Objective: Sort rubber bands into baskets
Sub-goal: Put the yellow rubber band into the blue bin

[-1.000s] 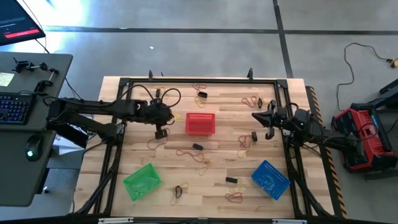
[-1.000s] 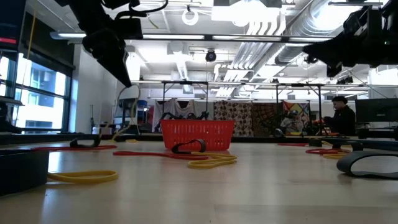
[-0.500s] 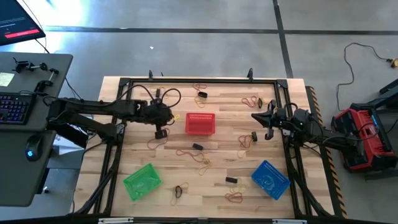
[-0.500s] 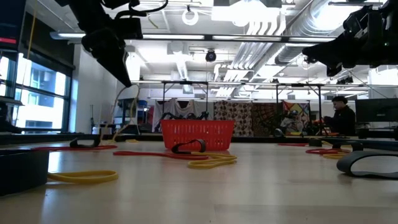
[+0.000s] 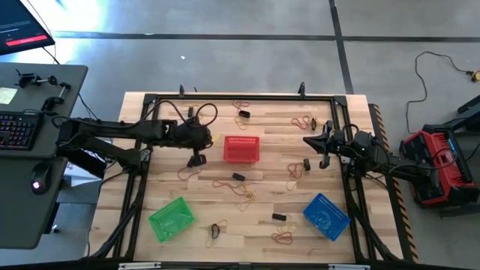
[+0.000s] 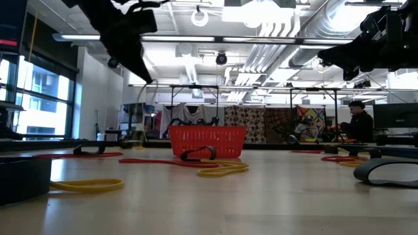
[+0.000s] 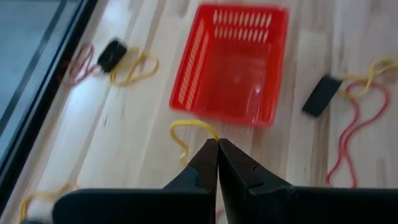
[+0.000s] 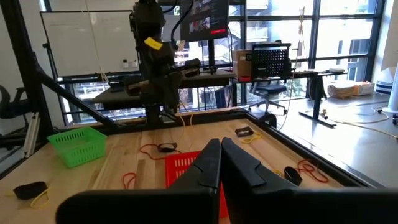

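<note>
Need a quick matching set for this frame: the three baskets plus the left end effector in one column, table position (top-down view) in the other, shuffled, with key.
Things:
1. red basket
2. green basket
3. blue basket
4. left end effector

Places, as seen in the high view:
A. near the table's lower right corner
B. just left of the red basket, shut
C. near the table's lower left corner
D. upper middle of the table

Pairs: 1-D, 2-C, 3-A, 4-B

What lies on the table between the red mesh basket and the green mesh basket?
In the high view, between the red mesh basket and the green mesh basket, a reddish-brown rubber band lies on bare wood.
</note>
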`<control>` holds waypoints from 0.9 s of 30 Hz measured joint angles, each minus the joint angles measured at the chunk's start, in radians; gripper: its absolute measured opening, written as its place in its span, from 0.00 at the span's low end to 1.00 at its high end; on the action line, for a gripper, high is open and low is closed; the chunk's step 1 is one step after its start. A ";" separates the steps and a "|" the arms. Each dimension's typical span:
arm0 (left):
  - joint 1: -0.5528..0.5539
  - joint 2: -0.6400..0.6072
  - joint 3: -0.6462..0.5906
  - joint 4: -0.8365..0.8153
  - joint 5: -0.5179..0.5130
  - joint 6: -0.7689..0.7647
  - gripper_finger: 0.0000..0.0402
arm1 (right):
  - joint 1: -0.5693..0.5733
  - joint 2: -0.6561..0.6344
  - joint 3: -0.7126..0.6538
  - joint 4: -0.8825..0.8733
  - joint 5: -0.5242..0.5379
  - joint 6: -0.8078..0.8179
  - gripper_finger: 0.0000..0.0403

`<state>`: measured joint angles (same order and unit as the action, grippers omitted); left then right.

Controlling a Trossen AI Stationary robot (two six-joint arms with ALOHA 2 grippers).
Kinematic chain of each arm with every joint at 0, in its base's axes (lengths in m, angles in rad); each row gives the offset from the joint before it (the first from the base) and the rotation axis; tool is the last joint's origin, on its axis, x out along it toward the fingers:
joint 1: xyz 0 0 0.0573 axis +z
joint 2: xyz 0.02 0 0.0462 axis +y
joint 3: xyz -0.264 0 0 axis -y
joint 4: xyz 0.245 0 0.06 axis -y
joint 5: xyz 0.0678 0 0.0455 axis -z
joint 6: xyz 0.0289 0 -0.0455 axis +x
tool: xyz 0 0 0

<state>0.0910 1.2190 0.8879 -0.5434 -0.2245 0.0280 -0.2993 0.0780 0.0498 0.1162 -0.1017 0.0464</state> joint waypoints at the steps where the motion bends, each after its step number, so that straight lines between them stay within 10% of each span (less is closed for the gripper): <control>1: 0.000 0.000 0.000 0.020 0.005 0.006 0.00 | 0.000 0.000 0.000 0.000 0.000 0.004 0.00; 27: -0.099 0.166 -0.010 0.738 0.223 -0.035 0.00 | 0.063 0.136 0.002 0.073 -0.056 0.106 0.20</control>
<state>-0.0076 1.3854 0.8776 0.1946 -0.0019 -0.0072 -0.2367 0.2139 0.0513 0.1893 -0.1577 0.1528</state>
